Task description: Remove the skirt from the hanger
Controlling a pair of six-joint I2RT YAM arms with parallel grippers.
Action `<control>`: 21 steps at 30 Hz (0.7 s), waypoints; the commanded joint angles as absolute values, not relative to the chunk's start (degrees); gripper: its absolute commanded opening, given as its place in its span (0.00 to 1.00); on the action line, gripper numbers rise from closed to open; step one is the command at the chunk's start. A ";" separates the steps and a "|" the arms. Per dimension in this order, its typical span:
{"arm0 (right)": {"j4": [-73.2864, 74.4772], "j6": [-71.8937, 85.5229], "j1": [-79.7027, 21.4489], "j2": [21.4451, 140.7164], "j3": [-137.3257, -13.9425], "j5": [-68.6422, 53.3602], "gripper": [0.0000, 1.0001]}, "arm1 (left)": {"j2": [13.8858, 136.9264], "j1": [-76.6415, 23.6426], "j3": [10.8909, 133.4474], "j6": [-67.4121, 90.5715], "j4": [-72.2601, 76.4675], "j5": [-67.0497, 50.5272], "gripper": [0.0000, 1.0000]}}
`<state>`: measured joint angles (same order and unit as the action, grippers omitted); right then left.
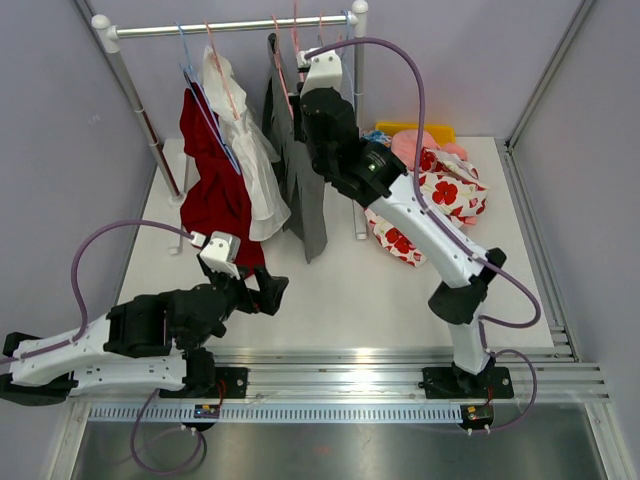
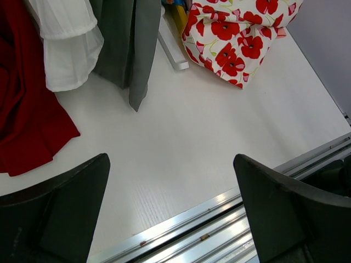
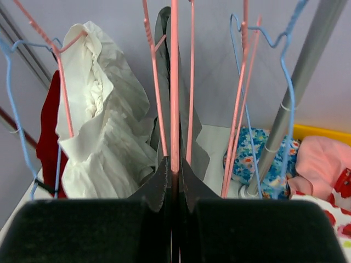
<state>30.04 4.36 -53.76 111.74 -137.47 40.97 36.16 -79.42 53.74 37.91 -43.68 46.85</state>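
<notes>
Released, the left gripper [image 2: 170,164] hovers midway up at seven o'clock over the table [image 2: 192,137]. The grey skirt [image 1: 305,200] hangs from the rail [image 1: 230,27] at twelve; there the right gripper [image 3: 174,167] clenches a pink hanger [image 3: 174,82], so pulling could drag neighbouring hangers [image 3: 241,82] off.

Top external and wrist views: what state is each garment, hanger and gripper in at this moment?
grey skirt: hanging from the rail, not yet removed.
pink hanger: clamped by the right gripper.
right gripper: shut on the pink hanger.
left gripper: open, empty, above the table.
white blouse: hanging.
red garment: hanging, hem resting on the table.
poppy-print garment: lying crumpled on the table.
</notes>
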 commanded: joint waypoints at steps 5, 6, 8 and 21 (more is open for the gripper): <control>30.86 5.10 -44.22 119.97 -147.49 33.66 0.00 | 33.58 -79.63 53.09 39.37 -44.90 50.62 0.99; 29.72 5.79 -43.60 119.54 -146.26 33.31 0.00 | 33.14 -79.63 53.17 39.55 -45.35 50.89 0.99; 28.83 6.67 -42.02 118.74 -141.87 32.26 0.00 | 32.78 -79.63 53.44 39.46 -45.88 51.33 0.99; 29.00 12.48 -41.22 103.73 -121.39 27.34 0.79 | 35.95 -79.63 54.75 37.35 -42.98 51.15 0.99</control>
<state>29.47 10.83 -41.23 111.04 -123.37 30.15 34.94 -79.46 53.41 37.67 -46.35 49.56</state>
